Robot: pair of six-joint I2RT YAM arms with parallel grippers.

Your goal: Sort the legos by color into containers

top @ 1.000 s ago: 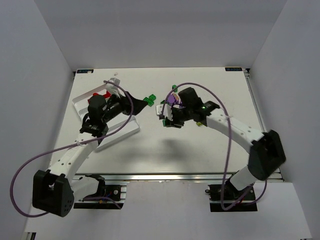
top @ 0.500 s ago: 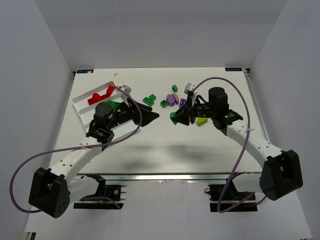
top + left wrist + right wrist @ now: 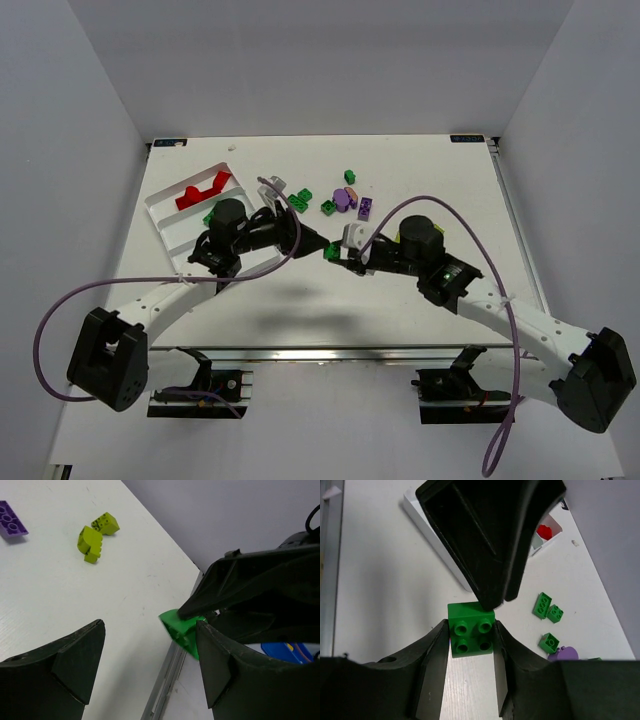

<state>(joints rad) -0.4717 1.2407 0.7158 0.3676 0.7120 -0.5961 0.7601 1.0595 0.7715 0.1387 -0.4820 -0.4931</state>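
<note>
My right gripper (image 3: pixel 336 252) is shut on a green square lego (image 3: pixel 331 254), held above the table's middle; in the right wrist view (image 3: pixel 470 626) the lego (image 3: pixel 471 640) sits studs-up between both fingers. My left gripper (image 3: pixel 317 243) is open, its tips meeting the lego from the left; in the left wrist view (image 3: pixel 150 627) the lego (image 3: pixel 181 628) shows beside its right finger (image 3: pixel 225 670). The white divided tray (image 3: pixel 168 232) at the left holds red legos (image 3: pixel 200 188) and a green one (image 3: pixel 210 215).
Loose legos lie behind the grippers: green ones (image 3: pixel 299 200) (image 3: pixel 328 208) (image 3: pixel 349 176), purple ones (image 3: pixel 343 199) (image 3: pixel 366 207). Two yellow-green legos (image 3: pixel 90 542) and a purple plate (image 3: pixel 11 517) show in the left wrist view. The table's near metal rail (image 3: pixel 162 690) lies below.
My right gripper has risen with the green lego. My left gripper has moved right, away from the tray, until its tips meet the lego.
</note>
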